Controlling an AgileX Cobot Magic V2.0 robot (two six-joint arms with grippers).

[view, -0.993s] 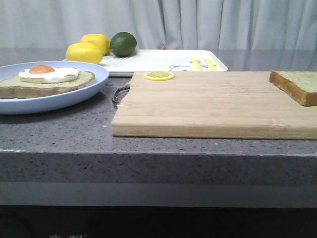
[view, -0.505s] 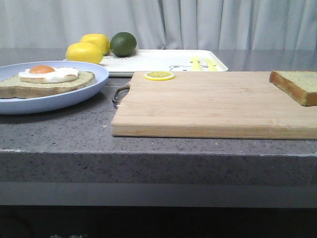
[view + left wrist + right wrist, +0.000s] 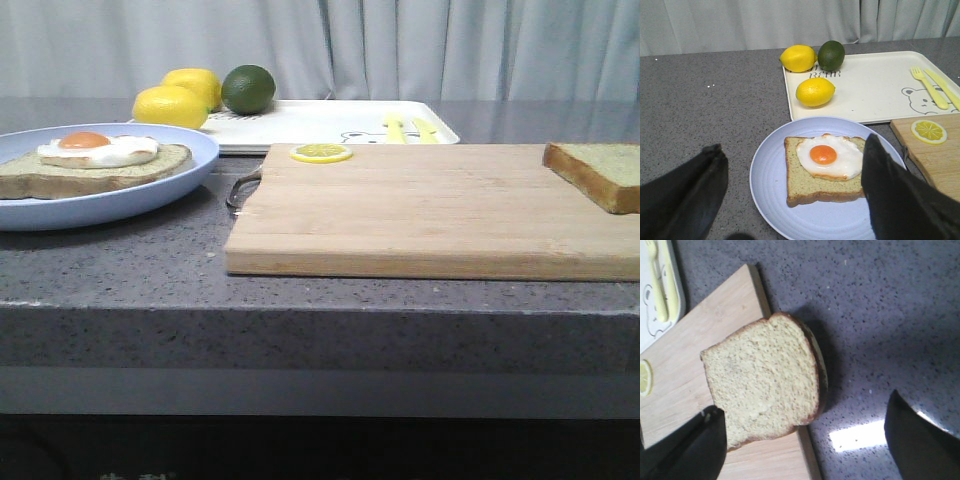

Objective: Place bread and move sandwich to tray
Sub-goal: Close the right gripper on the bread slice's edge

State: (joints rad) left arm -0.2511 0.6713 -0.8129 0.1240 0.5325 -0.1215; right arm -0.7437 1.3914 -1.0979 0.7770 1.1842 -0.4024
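Observation:
The bread (image 3: 600, 172), a thick slice with a pale face and brown crust, lies at the right end of the wooden cutting board (image 3: 430, 210). In the right wrist view the bread (image 3: 762, 377) overhangs the board's edge, and my right gripper (image 3: 805, 405) hovers open above it. The sandwich (image 3: 95, 165) shows as one toast slice topped with a fried egg, on a pale blue plate (image 3: 150, 195). My left gripper (image 3: 794, 145) is open above that sandwich (image 3: 822, 167), its fingers apart on either side. The white tray (image 3: 320, 120) sits behind the board. Neither gripper shows in the front view.
Two lemons (image 3: 180, 98) and a lime (image 3: 248, 88) sit at the tray's left end, one lemon (image 3: 815, 91) on the tray (image 3: 875, 90). A yellow fork and knife (image 3: 935, 87) lie on its right side. A lemon slice (image 3: 321, 153) rests on the board's far left corner.

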